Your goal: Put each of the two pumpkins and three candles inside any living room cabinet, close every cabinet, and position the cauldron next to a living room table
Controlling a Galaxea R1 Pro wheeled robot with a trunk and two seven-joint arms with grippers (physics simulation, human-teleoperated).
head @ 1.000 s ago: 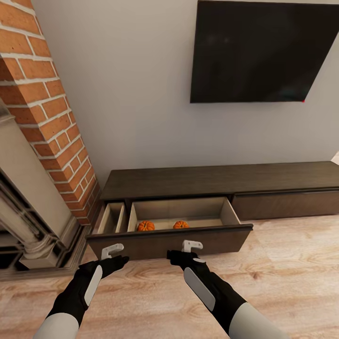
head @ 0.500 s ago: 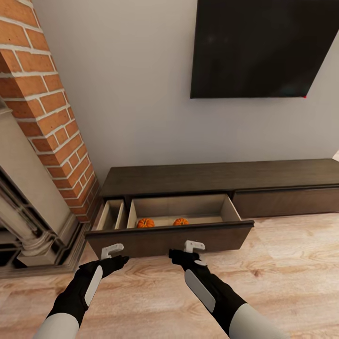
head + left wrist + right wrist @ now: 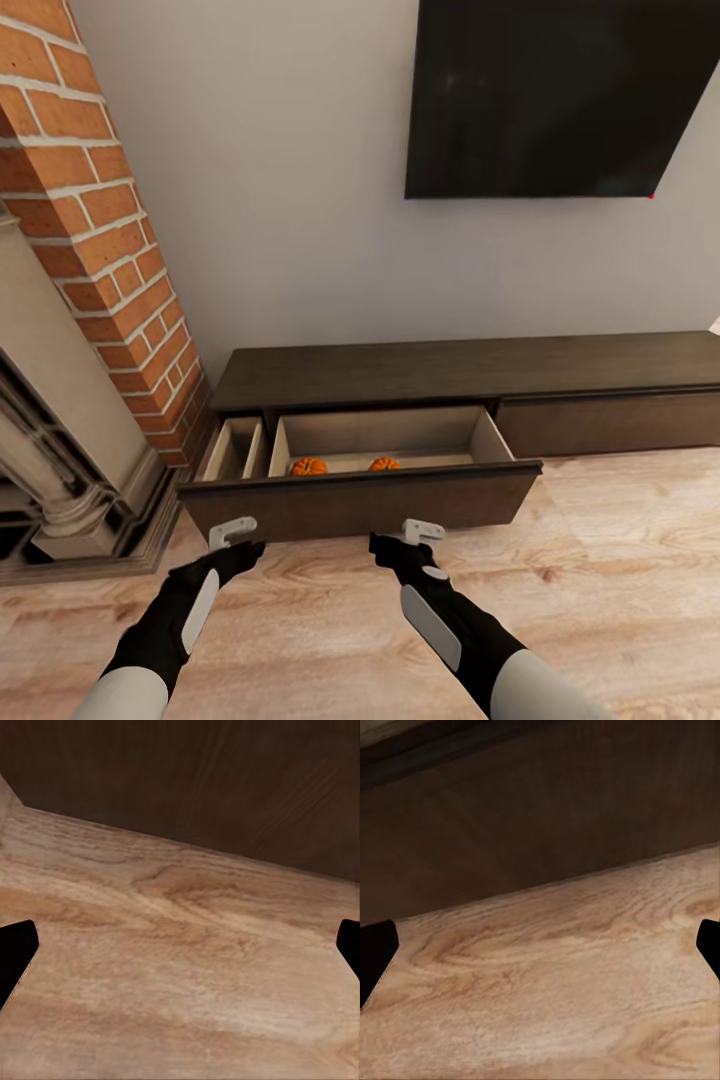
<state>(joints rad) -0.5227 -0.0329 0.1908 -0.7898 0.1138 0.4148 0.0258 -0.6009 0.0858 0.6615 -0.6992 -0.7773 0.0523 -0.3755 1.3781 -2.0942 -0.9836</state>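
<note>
Head view: left gripper and right gripper low before pulled-out front of cabinet, long axis running left-right along wall. Two pumpkins in open drawer beyond both grippers. Wrist views: fingertips wide apart at both, front's wood grain close ahead, floor beneath; pumpkins hidden there.

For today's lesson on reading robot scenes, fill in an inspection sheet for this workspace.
Surface: pale wood floor.
Job's things: cabinet with left drawer pulled out; two pumpkins inside; candles and cauldron nothing seen.
Clutter: nothing seen.
Grippers: left end effector and right end effector open, low before the drawer front, holding nothing.
Cables: nothing seen.
Surroundings: brick fireplace, wall television.
</note>
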